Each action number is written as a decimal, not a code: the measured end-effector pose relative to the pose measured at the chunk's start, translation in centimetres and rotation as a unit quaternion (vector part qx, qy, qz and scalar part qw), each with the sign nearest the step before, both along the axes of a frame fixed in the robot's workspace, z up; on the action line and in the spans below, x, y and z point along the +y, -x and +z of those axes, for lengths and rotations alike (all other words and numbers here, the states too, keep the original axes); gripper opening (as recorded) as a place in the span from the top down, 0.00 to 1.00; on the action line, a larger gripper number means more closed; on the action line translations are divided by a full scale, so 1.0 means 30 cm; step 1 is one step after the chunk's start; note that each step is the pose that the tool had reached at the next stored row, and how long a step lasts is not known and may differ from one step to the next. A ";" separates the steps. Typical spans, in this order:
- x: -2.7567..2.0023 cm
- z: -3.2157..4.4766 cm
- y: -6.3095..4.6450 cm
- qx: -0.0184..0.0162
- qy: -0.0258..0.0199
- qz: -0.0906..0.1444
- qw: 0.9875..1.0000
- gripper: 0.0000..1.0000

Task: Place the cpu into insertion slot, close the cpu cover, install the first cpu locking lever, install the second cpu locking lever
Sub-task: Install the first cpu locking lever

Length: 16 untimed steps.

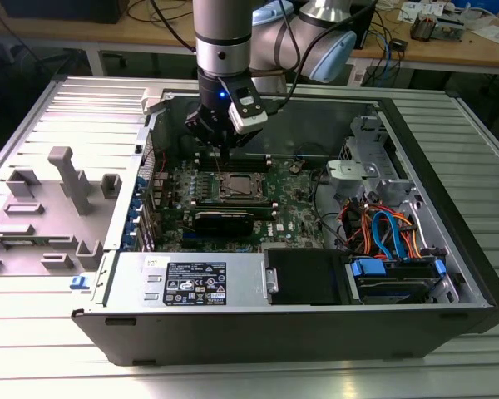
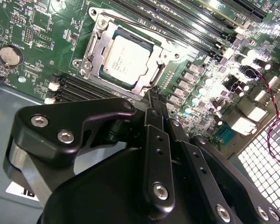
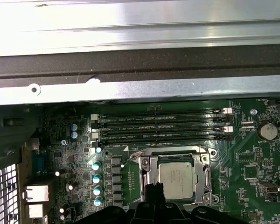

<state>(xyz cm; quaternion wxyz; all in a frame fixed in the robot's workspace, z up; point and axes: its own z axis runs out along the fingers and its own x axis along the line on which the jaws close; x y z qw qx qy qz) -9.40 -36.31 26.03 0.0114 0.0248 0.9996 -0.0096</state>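
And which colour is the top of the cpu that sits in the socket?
Silvery-grey metal with small dark print. The cpu shows best in the second wrist view, framed by the cpu cover.

cpu (image 2: 123, 59) seated, cover (image 2: 95, 44) apparently closed

The gripper (image 1: 223, 148) is held low inside the open computer case (image 1: 316, 332), just above the cpu cover (image 1: 239, 187) on the green motherboard (image 1: 295, 220).
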 end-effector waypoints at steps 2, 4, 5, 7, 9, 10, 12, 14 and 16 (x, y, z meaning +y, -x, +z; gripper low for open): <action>0.000 0.000 0.000 0.000 0.000 0.000 1.000 0.89; 0.000 0.000 0.000 0.000 0.000 0.000 1.000 0.89; 0.000 0.000 0.000 0.000 0.000 0.000 1.000 0.89; 0.000 0.000 0.000 0.000 0.000 0.001 1.000 0.89; 0.000 0.000 0.001 0.000 0.000 0.006 1.000 0.89; 0.000 0.000 0.003 0.000 0.000 0.010 1.000 0.89; 0.000 0.000 0.003 0.000 0.000 0.023 1.000 0.89; 0.000 0.000 0.004 0.000 0.000 0.039 0.999 0.89; 0.000 0.000 0.005 0.000 0.000 0.052 0.999 0.89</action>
